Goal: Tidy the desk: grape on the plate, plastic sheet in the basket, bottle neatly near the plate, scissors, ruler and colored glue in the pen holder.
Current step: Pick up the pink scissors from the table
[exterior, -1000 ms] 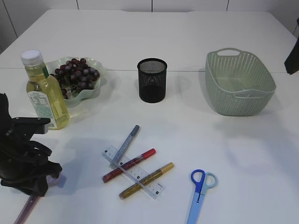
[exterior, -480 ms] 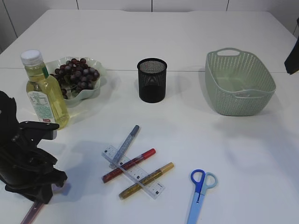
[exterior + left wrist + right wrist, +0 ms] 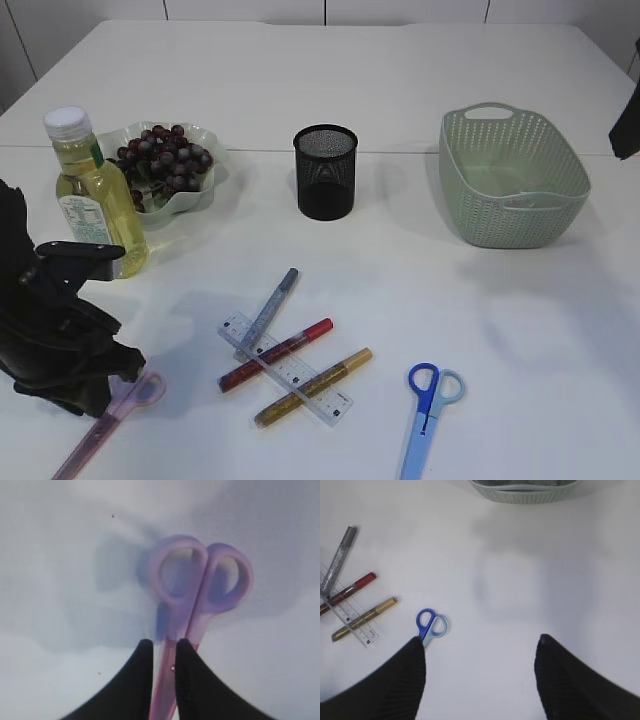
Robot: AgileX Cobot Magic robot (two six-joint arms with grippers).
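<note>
I see my left gripper point(image 3: 164, 652) partly closed over the pink scissors point(image 3: 192, 600) just below the handle rings, at the front left of the table point(image 3: 420, 60). My right gripper point(image 3: 480, 650) hangs with its jaws spread wide above the bare table, holding nothing. The blue scissors point(image 3: 425, 405) lie at the front, right of the clear ruler point(image 3: 290, 370) and three glue pens point(image 3: 275, 355) that cross it. The grapes point(image 3: 160, 155) are on the plate point(image 3: 212, 185), the bottle point(image 3: 95, 195) just beside it. The pen holder point(image 3: 325, 172) and basket point(image 3: 510, 180) stand behind.
</note>
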